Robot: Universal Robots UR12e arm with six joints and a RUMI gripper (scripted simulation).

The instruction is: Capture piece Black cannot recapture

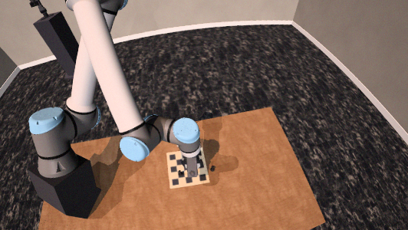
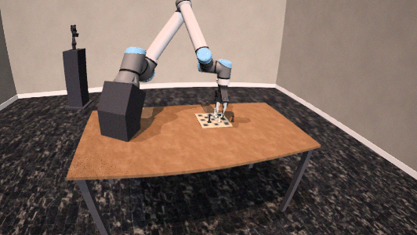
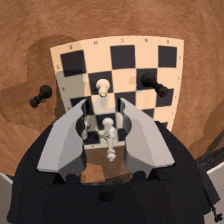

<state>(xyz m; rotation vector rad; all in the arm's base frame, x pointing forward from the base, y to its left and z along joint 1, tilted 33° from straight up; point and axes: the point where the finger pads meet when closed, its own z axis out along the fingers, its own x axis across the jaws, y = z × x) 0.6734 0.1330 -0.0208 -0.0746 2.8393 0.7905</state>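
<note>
Brown wood grain marks the table (image 1: 249,192) (image 2: 188,145) (image 3: 125,20), on which 1 chessboard (image 1: 171,186) (image 2: 204,126) (image 3: 95,55) lies flat. I hold the fingers (image 2: 224,109) partly apart above it, gripping nothing. 1 black piece (image 1: 212,168) (image 2: 233,119) (image 3: 45,92) stands on the table beside the chessboard; 1 dark piece (image 1: 181,173) (image 2: 209,118) (image 3: 149,79) and 1 pale piece (image 2: 219,119) (image 3: 103,87) stand on squares.
</note>
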